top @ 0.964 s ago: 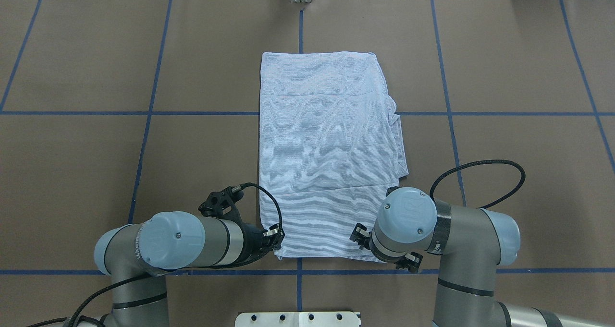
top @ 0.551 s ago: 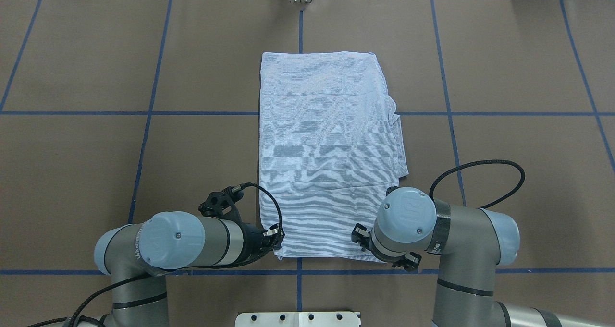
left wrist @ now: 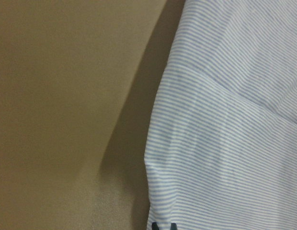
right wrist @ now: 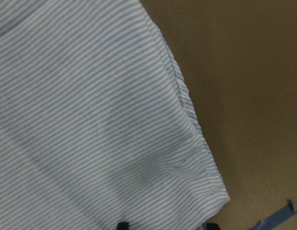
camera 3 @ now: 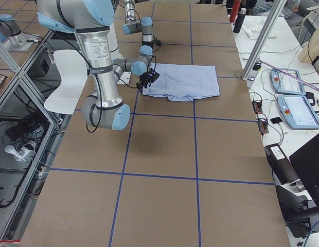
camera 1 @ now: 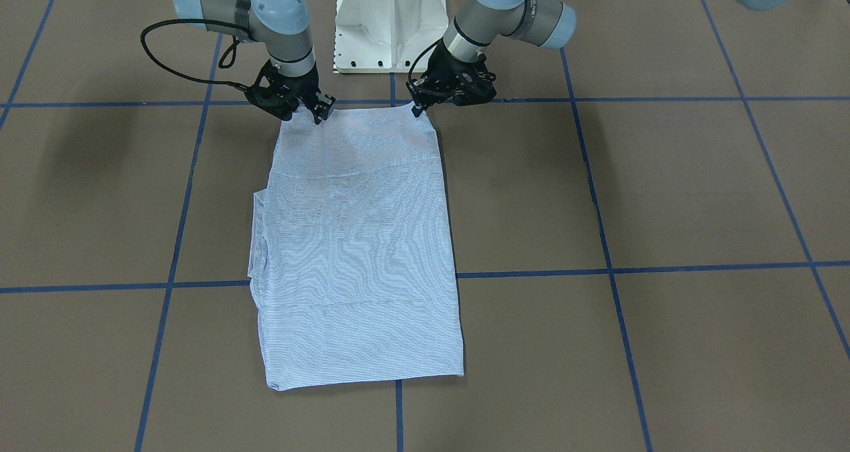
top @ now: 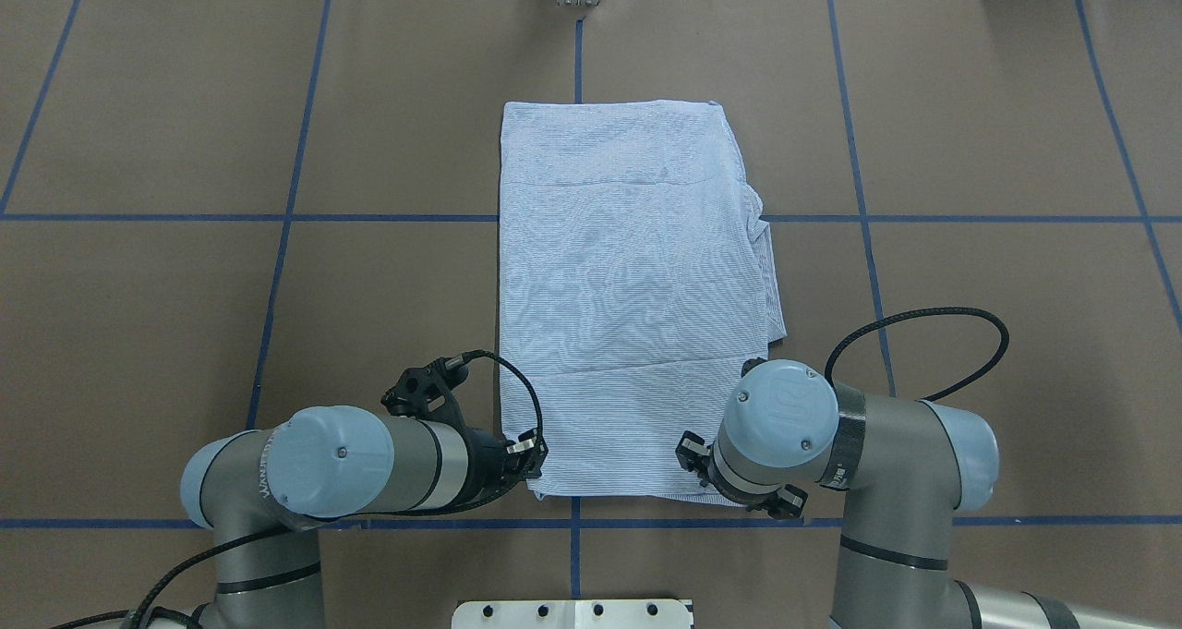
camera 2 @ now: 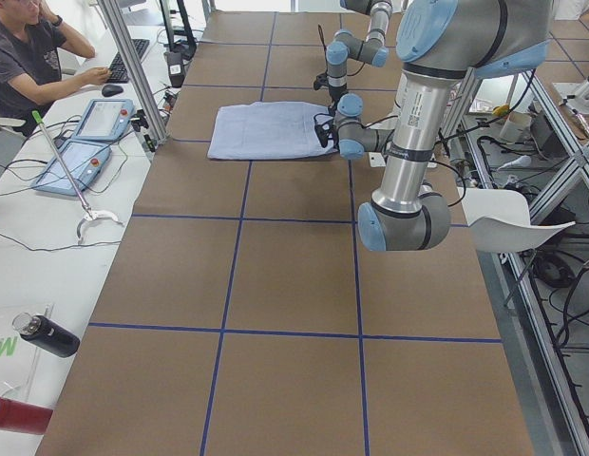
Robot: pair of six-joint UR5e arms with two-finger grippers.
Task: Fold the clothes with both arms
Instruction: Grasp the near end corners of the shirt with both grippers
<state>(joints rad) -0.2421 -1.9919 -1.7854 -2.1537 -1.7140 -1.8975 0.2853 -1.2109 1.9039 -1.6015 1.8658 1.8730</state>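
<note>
Across the middle of the table (top: 185,333) lies the shirt (top: 628,296), finely blue-and-white striped and folded into a long flat rectangle, with under-layers peeking out along one side. The left gripper (camera 1: 418,107) pinches one robot-side corner. The right gripper (camera 1: 320,113) straddles the other, fingers spread.

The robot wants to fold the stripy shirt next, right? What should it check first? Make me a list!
1. Left pincer at its near corner of the shirt: ok.
2. Right pincer at the other near corner: ok.
3. Both pincers really pinching the cloth: not ok, as the right one is still partly open.
4. Shirt lying flat on the table: ok.
5. Shirt edges tidy: not ok, since some cloth pokes out along the robot's right side.
6. Far edge straight: ok.
</note>
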